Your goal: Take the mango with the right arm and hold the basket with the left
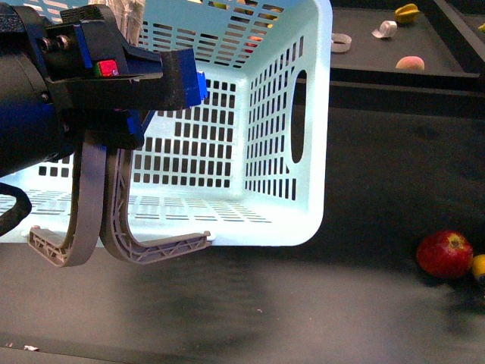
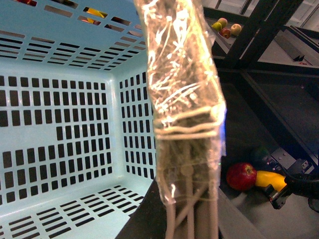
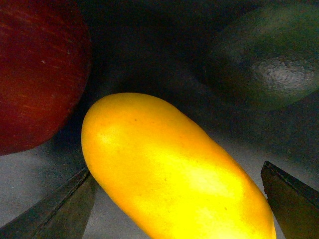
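Note:
The light-blue basket (image 1: 273, 136) fills the left and middle of the front view, its inside (image 2: 60, 124) showing in the left wrist view. My left gripper (image 1: 178, 80) is shut on the basket, with the gripper's grey-brown fingers hanging below it; they appear wrapped (image 2: 184, 124) in clear plastic close to the left wrist camera. The yellow mango (image 3: 169, 169) lies on the dark table between my right gripper's (image 3: 177, 209) open fingers (image 3: 60, 209), touching neither. The mango (image 1: 479, 268) peeks in at the right edge, beside the red apple (image 1: 445, 254). From the left wrist, the mango (image 2: 269, 178) lies by my right gripper (image 2: 284, 191).
The red apple (image 3: 35, 74) and a dark green fruit (image 3: 269, 55) crowd the mango. A dark tray (image 1: 447, 72) at the back right holds a peach-coloured fruit (image 1: 409, 63), a yellow fruit (image 1: 407, 12) and small pale items. Black frame bars (image 2: 259, 30) stand beyond the basket.

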You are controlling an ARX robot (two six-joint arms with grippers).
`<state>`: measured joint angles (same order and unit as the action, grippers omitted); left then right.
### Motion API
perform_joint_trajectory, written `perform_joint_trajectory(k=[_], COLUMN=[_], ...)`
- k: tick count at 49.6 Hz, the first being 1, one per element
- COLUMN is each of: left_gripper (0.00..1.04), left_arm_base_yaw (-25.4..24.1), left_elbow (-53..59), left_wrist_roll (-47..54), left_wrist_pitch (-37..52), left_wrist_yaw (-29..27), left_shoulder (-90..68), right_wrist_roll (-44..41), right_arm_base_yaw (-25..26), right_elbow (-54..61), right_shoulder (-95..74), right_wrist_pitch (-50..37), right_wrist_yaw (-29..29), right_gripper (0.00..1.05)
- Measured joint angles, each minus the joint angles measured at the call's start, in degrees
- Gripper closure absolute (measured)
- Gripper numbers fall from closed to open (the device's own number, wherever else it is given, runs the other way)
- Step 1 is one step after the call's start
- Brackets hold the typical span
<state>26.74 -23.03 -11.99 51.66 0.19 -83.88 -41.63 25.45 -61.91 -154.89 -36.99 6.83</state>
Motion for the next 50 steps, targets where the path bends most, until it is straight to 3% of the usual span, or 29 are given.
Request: perform_joint_trajectory(k=[17, 50], left_gripper=[0.99, 0.99], left_arm_base_yaw=[0.0, 0.0], left_elbow=[0.0, 0.0], left_wrist_roll=[0.0, 0.0], left_wrist_pitch=[0.0, 0.0], left_wrist_yaw=[-0.09, -0.09], left_shoulder=[0.0, 0.0], right_wrist_roll=[0.09, 3.98], right_arm_base_yaw=[-0.22, 1.22], right_elbow=[-0.37, -1.68], right_shoulder=[-0.87, -2.19], right_wrist_pitch=[3.23, 2.08], right_wrist_yaw=[2.08, -0.63], right_gripper=[0.08, 0.08])
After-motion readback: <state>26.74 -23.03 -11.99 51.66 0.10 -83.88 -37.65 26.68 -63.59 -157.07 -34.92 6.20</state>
